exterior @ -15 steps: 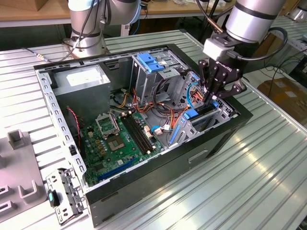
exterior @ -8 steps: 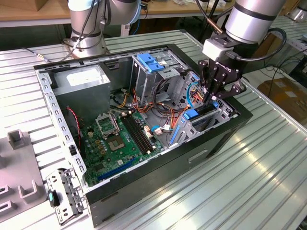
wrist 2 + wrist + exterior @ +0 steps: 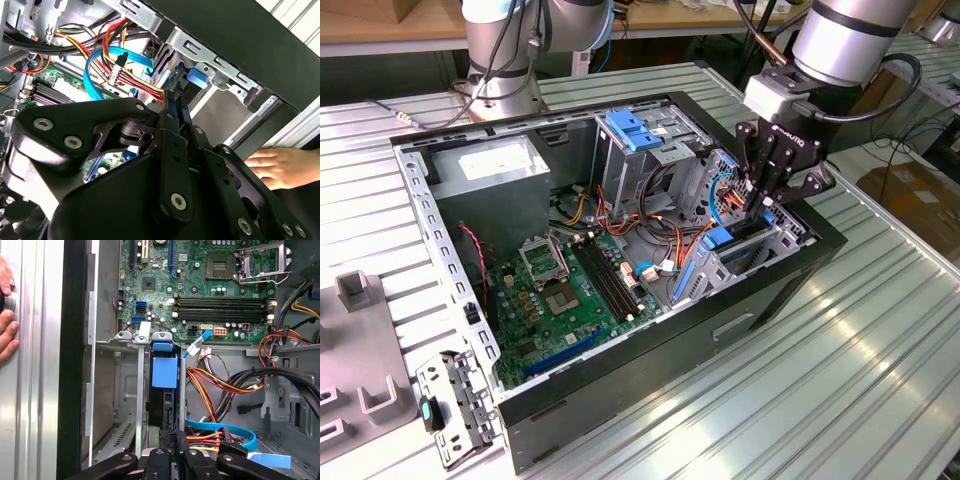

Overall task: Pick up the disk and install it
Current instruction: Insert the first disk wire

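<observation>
I am working over an open computer case (image 3: pixel 620 420) that is lying on its side on a ribbed metal table (image 3: pixel 880 350). Inside it, the green motherboard (image 3: pixel 555 295) is lying flat on the case floor, and a grey power-supply box (image 3: pixel 500 170) is sitting in the far corner toward the exterior view's left. A metal drive cage (image 3: pixel 760 245) is standing at the end toward the exterior view's right, just beside the black case wall. Bundles of red, yellow and orange wires (image 3: pixel 210 382) and a flat blue data cable (image 3: pixel 220 427) are crowding the space right beside the cage slot. A person's hand (image 3: pixel 277 167) is resting on the table just outside the case wall.

My gripper (image 3: pixel 760 195) is hanging directly above the cage, its black fingers (image 3: pixel 172 150) drawn in close together on a thin blue edge that is rising between them in the second wrist view. The disk (image 3: pixel 165 400) is standing on edge in the cage slot, straight below my fingertips. In the first wrist view I am seeing its narrow dark body between two metal cage walls, with a blue plastic tab (image 3: pixel 165 372) at its far end. I cannot tell whether the disk is fully seated.
</observation>
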